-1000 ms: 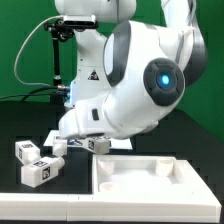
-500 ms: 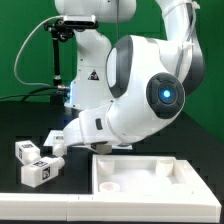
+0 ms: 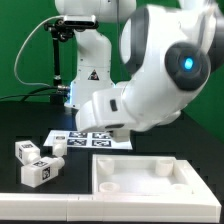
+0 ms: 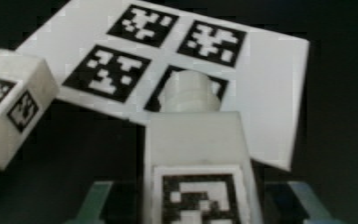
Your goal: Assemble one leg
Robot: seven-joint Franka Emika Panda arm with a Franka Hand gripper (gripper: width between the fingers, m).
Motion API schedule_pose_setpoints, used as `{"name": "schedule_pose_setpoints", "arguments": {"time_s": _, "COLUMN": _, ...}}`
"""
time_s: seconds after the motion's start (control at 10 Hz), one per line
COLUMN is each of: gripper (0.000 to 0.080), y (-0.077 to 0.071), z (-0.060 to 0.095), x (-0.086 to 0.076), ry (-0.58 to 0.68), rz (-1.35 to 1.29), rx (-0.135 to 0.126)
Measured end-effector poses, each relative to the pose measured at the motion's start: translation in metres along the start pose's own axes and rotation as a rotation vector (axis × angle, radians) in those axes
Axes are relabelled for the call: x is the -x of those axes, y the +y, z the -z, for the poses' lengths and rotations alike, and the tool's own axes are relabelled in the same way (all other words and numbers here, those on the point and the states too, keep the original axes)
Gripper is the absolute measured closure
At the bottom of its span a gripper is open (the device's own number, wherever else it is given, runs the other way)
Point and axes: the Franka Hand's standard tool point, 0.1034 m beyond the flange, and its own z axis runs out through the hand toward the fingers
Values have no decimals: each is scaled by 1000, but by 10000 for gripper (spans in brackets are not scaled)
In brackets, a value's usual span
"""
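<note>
In the wrist view my gripper [image 4: 201,203] is shut on a leg [image 4: 197,135], a white square peg. Its tag sticker sits between the two fingers [image 4: 108,200] and its narrower stub end points away from me. The leg hangs above the marker board [image 4: 158,50]. Another leg [image 4: 11,105] lies beside the board. In the exterior view three more legs [image 3: 27,152], [image 3: 58,146], [image 3: 38,171] lie on the black table at the exterior view's left. The gripper and the held leg show below the arm's own body there.
The large flat white panel with raised rim [image 3: 150,182] lies at the front, toward the exterior view's right. The marker board [image 3: 90,138] lies behind it, in the middle of the table. The arm's base stands at the back.
The arm has risen and swung toward the exterior view's right. The leg that lay by the gripper on the marker board has gone up with it, and the board now shows.
</note>
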Motion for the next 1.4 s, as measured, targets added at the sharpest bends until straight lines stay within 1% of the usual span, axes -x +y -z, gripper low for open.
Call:
{"name": "schedule_pose_setpoints", "arguments": {"time_s": 0.1, "gripper": 518, "y": 4, "z": 43, "x": 5, "ry": 104, "rz": -11, "rx": -16}}
{"name": "schedule_pose_setpoints", "arguments": {"time_s": 0.2, "gripper": 518, "y": 17, "z": 65, "x": 4, "ry": 208, "rz": -3, "rx": -9}}
{"name": "schedule_pose_setpoints", "arguments": {"time_s": 0.3, "gripper": 518, "y": 20, "z": 64, "x": -2, "ry": 301, "rz": -11, "rx": 2}}
{"name": "schedule_pose_setpoints", "arguments": {"time_s": 0.4, "gripper": 518, "y": 19, "z": 62, "x": 0, "ry": 361, "rz": -11, "rx": 9}}
{"name": "schedule_pose_setpoints", "arguments": {"time_s": 0.5, "gripper": 518, "y": 21, "z": 63, "x": 0, "ry": 402, "rz": -13, "rx": 14}}
{"name": "schedule_pose_setpoints", "arguments": {"time_s": 0.6, "gripper": 518, "y": 23, "z": 68, "x": -5, "ry": 481, "rz": -14, "rx": 27}}
{"name": "schedule_pose_setpoints", "arguments": {"time_s": 0.7, "gripper": 517, "y": 21, "z": 74, "x": -10, "ry": 552, "rz": -19, "rx": 29}}
{"name": "schedule_pose_setpoints", "arguments": {"time_s": 0.8, "gripper": 517, "y": 15, "z": 95, "x": -25, "ry": 684, "rz": -27, "rx": 20}}
{"name": "schedule_pose_setpoints", "arguments": {"time_s": 0.9, "gripper": 517, "y": 7, "z": 114, "x": -39, "ry": 799, "rz": -53, "rx": 29}}
{"name": "schedule_pose_setpoints", "arguments": {"time_s": 1.0, "gripper": 517, "y": -3, "z": 129, "x": -47, "ry": 861, "rz": -82, "rx": 23}}
{"name": "schedule_pose_setpoints", "arguments": {"time_s": 1.1, "gripper": 517, "y": -10, "z": 144, "x": -57, "ry": 956, "rz": -120, "rx": 8}}
{"name": "schedule_pose_setpoints", "arguments": {"time_s": 1.2, "gripper": 517, "y": -13, "z": 145, "x": -60, "ry": 1004, "rz": -129, "rx": 3}}
{"name": "schedule_pose_setpoints", "arguments": {"time_s": 1.3, "gripper": 517, "y": -10, "z": 146, "x": -62, "ry": 1079, "rz": -129, "rx": 15}}
{"name": "schedule_pose_setpoints", "arguments": {"time_s": 1.4, "gripper": 517, "y": -10, "z": 146, "x": -63, "ry": 1125, "rz": -131, "rx": 21}}
